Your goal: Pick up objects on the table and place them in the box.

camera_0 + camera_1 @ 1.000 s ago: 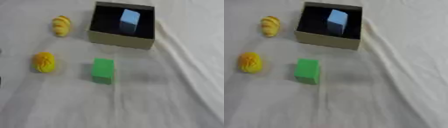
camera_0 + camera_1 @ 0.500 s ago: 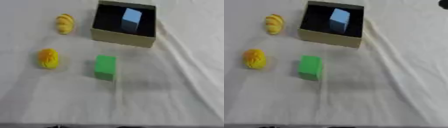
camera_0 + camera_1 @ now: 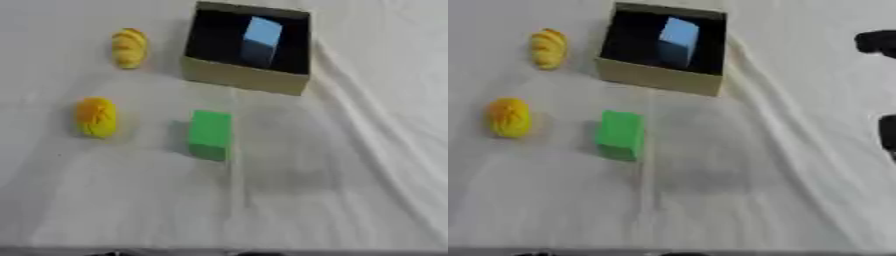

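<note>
While my right hand [image 3: 878, 42] shows only as dark shapes at the right edge, its fingers unreadable, a light blue block [image 3: 261, 39] leans inside the open tan cardboard box [image 3: 245, 77], a green rectangular block [image 3: 211, 134] lying nearer on the white cloth [image 3: 332, 190].

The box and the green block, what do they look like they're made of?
The box looks like matte tan cardboard, judging by its flat dull walls and dark inside. The green block looks like foam or painted wood, uniformly coloured and without shine; the look leaves that open.

Green block [image 3: 211, 135] and two yellow objects [image 3: 96, 117] outside box [image 3: 243, 77]
</note>
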Robot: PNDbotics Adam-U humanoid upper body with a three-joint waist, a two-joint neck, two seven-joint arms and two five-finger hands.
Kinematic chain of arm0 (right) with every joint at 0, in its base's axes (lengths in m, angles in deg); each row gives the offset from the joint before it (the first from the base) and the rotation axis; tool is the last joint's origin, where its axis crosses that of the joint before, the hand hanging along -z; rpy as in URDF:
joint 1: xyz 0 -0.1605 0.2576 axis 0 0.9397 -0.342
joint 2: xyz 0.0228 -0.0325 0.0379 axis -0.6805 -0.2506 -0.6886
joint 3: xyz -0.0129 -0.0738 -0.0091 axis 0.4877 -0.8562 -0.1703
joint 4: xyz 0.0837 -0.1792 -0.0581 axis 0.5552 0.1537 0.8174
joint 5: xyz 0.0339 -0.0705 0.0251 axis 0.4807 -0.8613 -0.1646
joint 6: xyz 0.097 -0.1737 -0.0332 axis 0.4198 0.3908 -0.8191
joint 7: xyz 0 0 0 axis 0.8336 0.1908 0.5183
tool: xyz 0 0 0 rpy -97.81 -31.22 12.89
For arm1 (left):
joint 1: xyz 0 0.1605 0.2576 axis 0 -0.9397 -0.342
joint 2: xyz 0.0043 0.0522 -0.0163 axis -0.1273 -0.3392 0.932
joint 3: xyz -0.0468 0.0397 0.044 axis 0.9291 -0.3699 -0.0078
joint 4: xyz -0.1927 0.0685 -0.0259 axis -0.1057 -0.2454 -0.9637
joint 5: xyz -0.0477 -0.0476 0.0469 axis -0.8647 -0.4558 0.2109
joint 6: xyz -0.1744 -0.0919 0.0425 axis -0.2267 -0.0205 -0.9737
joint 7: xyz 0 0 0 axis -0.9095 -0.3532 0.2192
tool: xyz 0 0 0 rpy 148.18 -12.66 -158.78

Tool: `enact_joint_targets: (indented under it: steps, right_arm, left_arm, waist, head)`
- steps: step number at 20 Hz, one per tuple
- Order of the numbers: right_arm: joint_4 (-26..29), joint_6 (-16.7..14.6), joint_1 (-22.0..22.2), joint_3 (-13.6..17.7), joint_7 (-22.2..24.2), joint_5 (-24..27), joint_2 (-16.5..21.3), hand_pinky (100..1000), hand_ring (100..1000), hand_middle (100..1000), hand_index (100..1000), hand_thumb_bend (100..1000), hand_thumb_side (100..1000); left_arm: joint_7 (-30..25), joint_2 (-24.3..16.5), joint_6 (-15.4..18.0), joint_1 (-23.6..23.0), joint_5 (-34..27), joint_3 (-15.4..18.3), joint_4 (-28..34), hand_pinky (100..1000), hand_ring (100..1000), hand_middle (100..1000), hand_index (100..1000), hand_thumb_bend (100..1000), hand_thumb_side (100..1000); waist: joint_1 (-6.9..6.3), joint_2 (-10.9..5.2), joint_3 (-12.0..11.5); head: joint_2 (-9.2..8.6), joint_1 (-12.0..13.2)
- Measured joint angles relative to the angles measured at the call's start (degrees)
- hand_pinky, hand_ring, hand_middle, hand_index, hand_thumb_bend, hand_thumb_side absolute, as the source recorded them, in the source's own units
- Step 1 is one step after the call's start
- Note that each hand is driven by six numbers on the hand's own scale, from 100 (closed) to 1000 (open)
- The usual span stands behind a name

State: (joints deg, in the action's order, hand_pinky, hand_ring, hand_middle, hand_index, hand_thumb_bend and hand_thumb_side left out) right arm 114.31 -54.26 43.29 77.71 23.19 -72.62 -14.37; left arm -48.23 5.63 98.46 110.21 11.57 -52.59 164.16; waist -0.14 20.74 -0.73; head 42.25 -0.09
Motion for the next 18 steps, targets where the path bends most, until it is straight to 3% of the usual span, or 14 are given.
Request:
enact_joint_targets:
  steps: [11, 18]
  right_arm:
    - [0.0, -0.4, -2.2, -3.9, -2.0, -6.9, 1.4, 908, 905, 843, 912, 100, 532]
    - [0.0, -0.3, -2.3, -5.0, -2.2, -8.2, 1.4, 911, 905, 841, 910, 100, 535]
  left_arm:
    - [-1.7, -2.2, -0.2, 0.9, 0.6, -1.7, 0.0, 699, 708, 707, 851, 100, 591]
    - [-4.9, -5.5, -0.7, 3.8, 6.0, -4.5, 0.0, 714, 720, 712, 869, 125, 444]
  waist:
    - [-0.01, 1.28, 0.1]
    - [-0.1, 1.14, 0.2]
  head:
    - [-1.97, -0.6]
    - [-1.94, -0.6]
